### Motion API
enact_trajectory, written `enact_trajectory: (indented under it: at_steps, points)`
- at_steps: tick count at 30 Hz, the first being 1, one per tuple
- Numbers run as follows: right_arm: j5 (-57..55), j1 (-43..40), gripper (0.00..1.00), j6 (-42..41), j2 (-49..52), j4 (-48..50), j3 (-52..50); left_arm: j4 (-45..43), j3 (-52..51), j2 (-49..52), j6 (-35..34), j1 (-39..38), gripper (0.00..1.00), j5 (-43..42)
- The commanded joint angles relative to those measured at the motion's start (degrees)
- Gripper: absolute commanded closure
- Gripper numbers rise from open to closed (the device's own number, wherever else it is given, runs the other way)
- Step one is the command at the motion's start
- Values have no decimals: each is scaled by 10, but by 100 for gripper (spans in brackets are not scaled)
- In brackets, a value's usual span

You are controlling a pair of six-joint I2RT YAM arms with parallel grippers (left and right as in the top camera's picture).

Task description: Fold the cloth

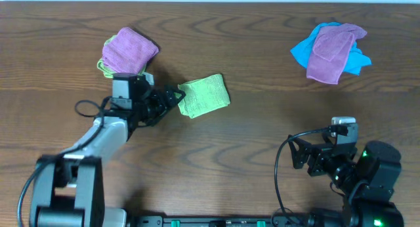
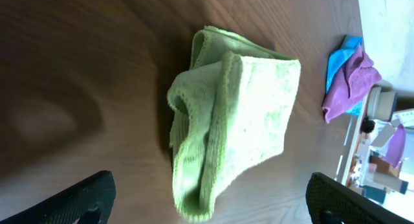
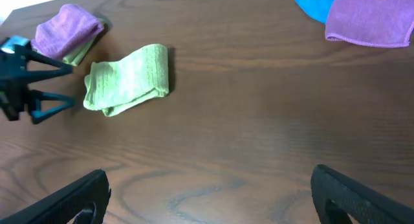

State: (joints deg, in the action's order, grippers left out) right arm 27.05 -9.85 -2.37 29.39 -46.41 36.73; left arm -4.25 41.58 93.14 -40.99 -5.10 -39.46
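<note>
Overhead view is showing the lime-green square microfibre cloth point(image 1: 205, 94) lying on the dark wooden table point(image 1: 262, 128), left of centre, already doubled into a compact, slightly crooked rectangle. The left gripper point(image 1: 174, 98) is hovering just beside the cloth's left edge with its fingers spread wide, gripping nothing. The right gripper point(image 1: 295, 156) is sitting well apart at the lower right, likewise spread and empty.

In the left wrist view, the cloth's near side is bulging in loose, uneven loops, so the layers are not lying flat. Judging by this, the cloth is light, soft and limp. It is likely sagging and shedding a layer if pinched shallowly. The stitched hem at a near corner is looking like the best hold, with every layer caught together.
</note>
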Motion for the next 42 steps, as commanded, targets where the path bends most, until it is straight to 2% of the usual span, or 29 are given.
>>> enact_trajectory:
  at_steps: [1, 23, 25, 28, 34, 39, 42]
  points:
    - [6, -5, 1, -6, -2, 1, -4, -26, -2, 29, -33, -5, 5, -5]
    - [6, -5, 1, -6, -2, 1, -4, -160, -2, 146, -101, -60, 5, 21]
    - [6, -5, 1, -6, -2, 1, -4, -172, -2, 158, -101, -66, 0, 24]
    - [6, -5, 1, -6, -2, 1, -4, -200, -2, 187, -101, -77, 16, 24]
    - [6, -5, 1, -6, -2, 1, -4, -245, -2, 228, -107, -90, 92, 7]
    - [6, -5, 1, -6, -2, 1, -4, -336, 6, 224, -108, -82, 94, -42]
    - [6, -5, 1, -6, -2, 1, -4, -352, 35, 218, -132, -73, 94, -68]
